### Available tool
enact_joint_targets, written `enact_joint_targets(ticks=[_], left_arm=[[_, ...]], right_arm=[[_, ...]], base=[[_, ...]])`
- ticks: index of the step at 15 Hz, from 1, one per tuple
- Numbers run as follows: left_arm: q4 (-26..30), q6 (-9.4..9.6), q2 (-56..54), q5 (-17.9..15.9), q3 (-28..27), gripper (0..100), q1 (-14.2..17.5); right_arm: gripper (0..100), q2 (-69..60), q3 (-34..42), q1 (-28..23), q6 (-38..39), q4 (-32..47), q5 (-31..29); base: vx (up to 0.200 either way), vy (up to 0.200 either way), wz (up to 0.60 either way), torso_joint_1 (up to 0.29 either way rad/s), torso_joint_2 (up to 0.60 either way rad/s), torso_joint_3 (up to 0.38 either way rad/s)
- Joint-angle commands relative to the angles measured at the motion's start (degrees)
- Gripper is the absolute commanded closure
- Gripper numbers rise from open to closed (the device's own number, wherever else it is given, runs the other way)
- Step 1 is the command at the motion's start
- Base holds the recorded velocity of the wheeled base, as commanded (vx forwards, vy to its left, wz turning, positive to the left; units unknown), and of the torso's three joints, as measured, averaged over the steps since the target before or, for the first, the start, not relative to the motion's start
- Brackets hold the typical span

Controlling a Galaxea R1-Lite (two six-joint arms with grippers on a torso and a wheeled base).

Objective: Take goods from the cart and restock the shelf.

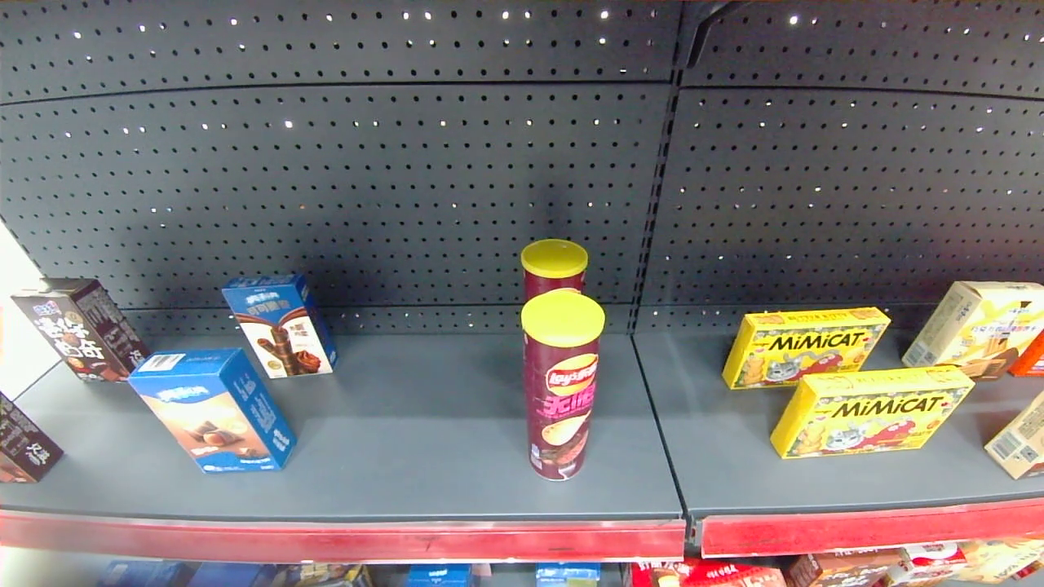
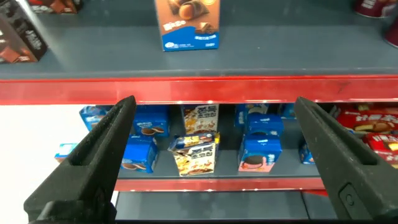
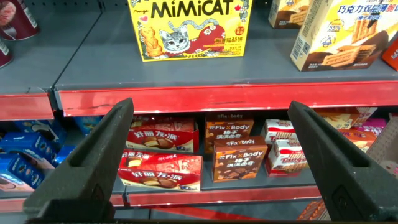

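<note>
Two maroon chip cans with yellow lids stand on the grey shelf (image 1: 424,440), the front one (image 1: 561,385) ahead of the rear one (image 1: 555,267). Left of them are blue snack boxes (image 1: 214,409) (image 1: 280,324) and dark brown boxes (image 1: 80,328). Yellow cat-print boxes (image 1: 869,410) (image 1: 804,346) lie to the right. My left gripper (image 2: 211,162) hangs open and empty below the shelf's red front edge (image 2: 199,89), facing a blue box (image 2: 187,23). My right gripper (image 3: 211,162) is open and empty too, before a yellow cat-print box (image 3: 189,28).
A lower shelf holds blue cookie packs (image 2: 258,146) and a tilted box (image 2: 196,152), plus red and brown boxes (image 3: 163,163) (image 3: 239,155). Beige wafer boxes (image 1: 977,326) (image 3: 345,34) sit at the far right. A perforated back panel (image 1: 408,187) closes the shelf.
</note>
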Motion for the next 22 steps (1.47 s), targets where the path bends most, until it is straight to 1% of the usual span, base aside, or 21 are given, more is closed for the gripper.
enact_joint_targets(ticks=[1, 2, 3, 5, 18, 19, 20, 21, 22], left_arm=[[-0.02, 0.18, -0.39, -0.03, 0.0, 0, 1.66], [-0.11, 0.01, -3.46, -0.03, 0.0, 0, 5.0], [-0.11, -0.08, -4.43, -0.03, 0.0, 0, 3.86], [-0.02, -0.08, -5.05, -0.03, 0.0, 0, 3.68], [-0.02, 0.18, -5.13, -0.03, 0.0, 0, 3.68], [-0.02, 0.8, -5.22, -0.2, 0.0, 0, 3.68], [-0.02, 3.26, -5.22, -0.56, 0.0, 0, 3.68], [-0.02, 5.11, -5.22, -1.7, 0.0, 0, 3.77], [-0.02, 5.11, -5.22, -1.7, 0.0, 0, 3.77]], right_arm=[[0, -0.02, 0.0, 0.0, -0.01, -0.01, -0.02], [0, -0.02, 0.0, 0.0, -0.01, -0.01, -0.02], [0, -0.02, 0.0, 0.0, -0.01, -0.01, -0.02], [0, -0.02, 0.0, 0.0, -0.01, -0.01, -0.02], [0, -0.02, 0.0, 0.0, -0.01, -0.01, -0.02], [0, -0.02, 0.0, 0.0, -0.01, -0.01, -0.02], [0, -0.02, 0.0, 0.0, -0.01, -0.01, -0.02], [0, -0.02, 0.0, 0.0, -0.01, -0.01, -0.02], [0, -0.02, 0.0, 0.0, -0.01, -0.01, -0.02]], base=[[0.0, 0.0, 0.0, 0.0, 0.0, 0.0], [0.0, 0.0, 0.0, 0.0, 0.0, 0.0], [0.0, 0.0, 0.0, 0.0, 0.0, 0.0], [0.0, 0.0, 0.0, 0.0, 0.0, 0.0], [0.0, 0.0, 0.0, 0.0, 0.0, 0.0], [0.0, 0.0, 0.0, 0.0, 0.0, 0.0], [0.0, 0.0, 0.0, 0.0, 0.0, 0.0], [0.0, 0.0, 0.0, 0.0, 0.0, 0.0], [0.0, 0.0, 0.0, 0.0, 0.0, 0.0]])
